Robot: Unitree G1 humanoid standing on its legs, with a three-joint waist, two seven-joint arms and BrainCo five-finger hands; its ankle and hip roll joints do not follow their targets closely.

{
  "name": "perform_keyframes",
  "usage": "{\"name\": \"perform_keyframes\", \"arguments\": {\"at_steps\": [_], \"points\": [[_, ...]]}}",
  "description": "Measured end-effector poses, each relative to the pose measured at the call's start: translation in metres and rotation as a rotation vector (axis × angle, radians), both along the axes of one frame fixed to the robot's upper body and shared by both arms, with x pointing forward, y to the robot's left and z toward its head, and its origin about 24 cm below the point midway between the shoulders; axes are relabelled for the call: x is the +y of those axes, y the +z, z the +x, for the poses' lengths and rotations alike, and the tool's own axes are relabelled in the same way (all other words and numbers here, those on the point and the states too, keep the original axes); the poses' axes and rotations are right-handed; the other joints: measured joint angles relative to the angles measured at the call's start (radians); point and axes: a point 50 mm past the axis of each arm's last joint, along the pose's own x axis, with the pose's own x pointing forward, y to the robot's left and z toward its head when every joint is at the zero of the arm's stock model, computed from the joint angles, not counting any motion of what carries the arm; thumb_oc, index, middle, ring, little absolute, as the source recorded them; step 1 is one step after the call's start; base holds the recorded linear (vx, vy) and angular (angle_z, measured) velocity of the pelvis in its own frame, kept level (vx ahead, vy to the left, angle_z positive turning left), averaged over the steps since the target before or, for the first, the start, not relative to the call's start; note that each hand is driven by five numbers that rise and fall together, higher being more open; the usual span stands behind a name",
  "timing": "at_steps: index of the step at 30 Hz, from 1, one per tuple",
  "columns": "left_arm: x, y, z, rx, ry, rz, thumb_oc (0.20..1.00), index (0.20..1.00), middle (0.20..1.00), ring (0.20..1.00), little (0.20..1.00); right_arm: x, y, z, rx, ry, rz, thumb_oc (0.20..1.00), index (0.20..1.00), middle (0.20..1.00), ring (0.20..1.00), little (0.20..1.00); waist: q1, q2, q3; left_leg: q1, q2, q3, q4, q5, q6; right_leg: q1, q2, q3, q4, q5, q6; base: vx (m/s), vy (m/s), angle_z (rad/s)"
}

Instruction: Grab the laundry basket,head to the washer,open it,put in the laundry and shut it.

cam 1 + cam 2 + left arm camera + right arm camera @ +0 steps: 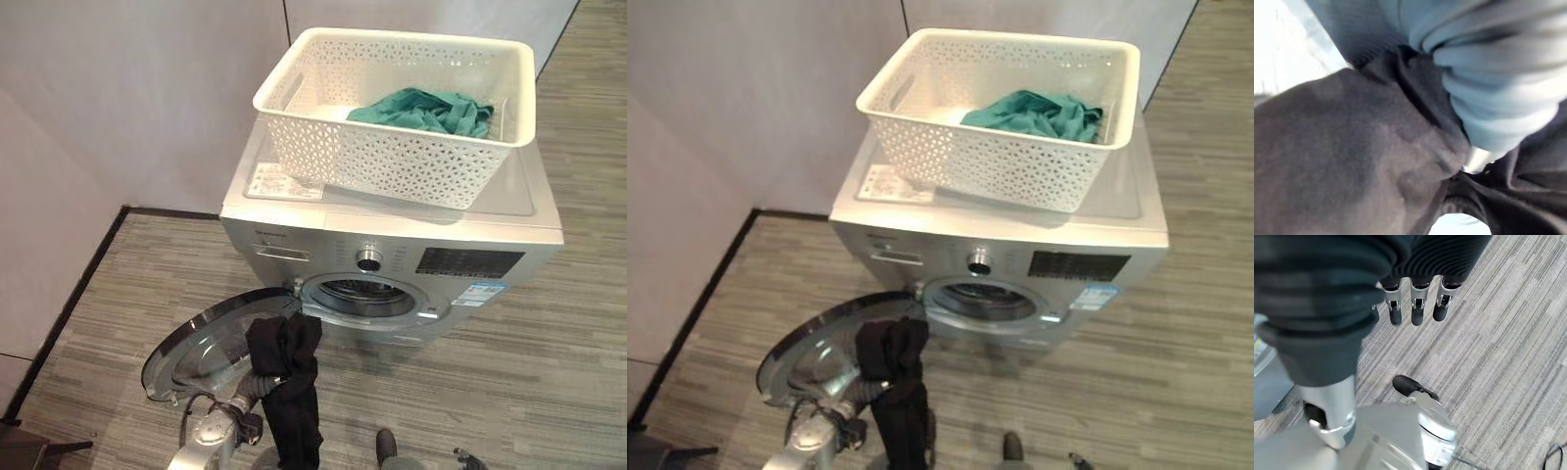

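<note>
Currently held: black garment (291, 387), limp, hanging from left hand (257, 390), fingers buried in the cloth
Basket (323, 152): white, green cloth (423, 110) inside, on washer (534, 225)
Right hand (1415, 308): fingers relaxed, empty

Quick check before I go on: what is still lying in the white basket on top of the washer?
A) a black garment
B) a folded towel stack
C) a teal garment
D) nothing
C: a teal garment lies in the white basket on the washer, while the left robot hand holds a black garment by the open door.
</note>
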Motion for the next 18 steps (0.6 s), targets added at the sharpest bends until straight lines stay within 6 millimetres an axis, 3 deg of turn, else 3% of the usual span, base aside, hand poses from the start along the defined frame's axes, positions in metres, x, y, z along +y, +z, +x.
{"name": "perform_keyframes", "arguments": {"at_steps": [4, 9, 14, 18], "points": [[-0.008, 0.006, 0.016, -0.038, -0.006, 0.01, 0.2, 0.2, 0.2, 0.2, 0.2, 0.009, 0.005, 0.013, -0.058, 0.044, 0.019, 1.0, 1.0, 1.0, 1.0, 1.0, -0.023, -0.054, 0.029, -0.006, 0.014, 0.015, 0.0, 0.002, -0.004, -0.016, 0.014, 0.012, 0.0, 0.005, -0.006, -0.06, -0.046, -0.12], [-0.027, 0.022, 0.048, -0.115, -0.02, 0.022, 0.2, 0.2, 0.2, 0.2, 0.2, 0.009, 0.004, 0.013, -0.061, 0.026, 0.017, 1.0, 1.0, 1.0, 1.0, 1.0, -0.046, -0.077, 0.043, -0.046, 0.021, 0.018, 0.0, 0.01, -0.01, -0.056, 0.02, 0.016, 0.007, 0.015, -0.007, -0.07, -0.042, -0.04], [-0.037, 0.025, 0.063, -0.139, 0.003, 0.036, 0.2, 0.2, 0.2, 0.2, 0.2, 0.005, -0.001, 0.0, -0.02, -0.018, -0.004, 1.0, 1.0, 1.0, 1.0, 1.0, -0.066, -0.102, 0.055, -0.077, 0.029, 0.048, 0.0, 0.01, -0.011, -0.107, 0.025, 0.047, 0.007, 0.026, -0.009, -0.05, -0.032, -0.18], [-0.032, 0.022, 0.071, -0.123, 0.033, 0.093, 0.2, 0.2, 0.2, 0.2, 0.2, 0.002, -0.009, -0.017, 0.056, -0.076, -0.021, 1.0, 1.0, 1.0, 1.0, 1.0, -0.081, -0.14, 0.079, -0.096, 0.038, 0.078, 0.0, 0.01, -0.012, -0.141, 0.033, 0.076, 0.008, 0.038, -0.007, -0.03, -0.015, -0.26]]}}
